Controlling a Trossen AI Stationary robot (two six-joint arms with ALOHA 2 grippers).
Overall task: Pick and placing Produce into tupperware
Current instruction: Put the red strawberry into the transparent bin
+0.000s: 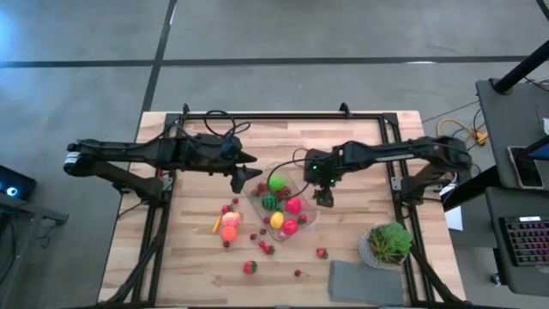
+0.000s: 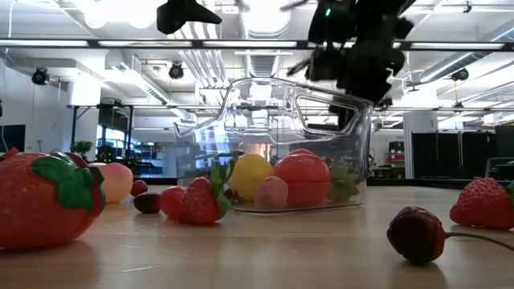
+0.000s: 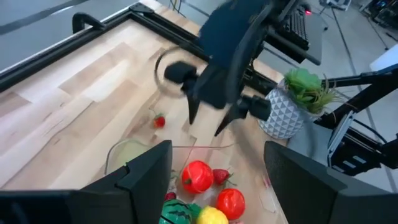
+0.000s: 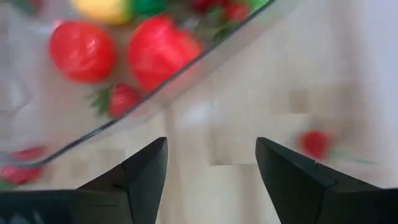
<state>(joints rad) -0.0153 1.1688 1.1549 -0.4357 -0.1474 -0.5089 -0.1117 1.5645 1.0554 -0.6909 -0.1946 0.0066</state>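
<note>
We see the clear tupperware (image 1: 281, 203) sitting near the middle of the wooden desk (image 1: 360, 146), set at an angle, with several pieces of produce inside it: a green fruit (image 1: 276, 182), a small watermelon (image 1: 269, 202), a yellow lemon-like piece (image 1: 277, 220) and two pink-red round fruits (image 1: 293, 205). More produce lies loose on the desk just beside the tub's left side, among it an orange fruit (image 1: 229, 233), a peach-coloured one (image 1: 230, 219) and a small carrot (image 1: 216, 225), with strawberries (image 1: 250, 267) and cherries scattered toward the near edge. The left gripper (image 1: 239, 183) hangs above the desk just beside the tub's far left corner, its fingers (image 3: 149, 171) spread apart and grasping nothing. The right gripper (image 1: 324, 197) hovers over the tub's right rim; in its wrist view the fingers (image 4: 146, 171) stand released, with bare desk and the tub's edge between them and nothing held. From desk height we see the tub's clear wall (image 2: 273, 128) with the fruits resting on its floor. A potted green plant (image 1: 388, 244) and a flat grey cloth (image 1: 364, 281) sit at the desk's near right corner, well apart from the tub.
</note>
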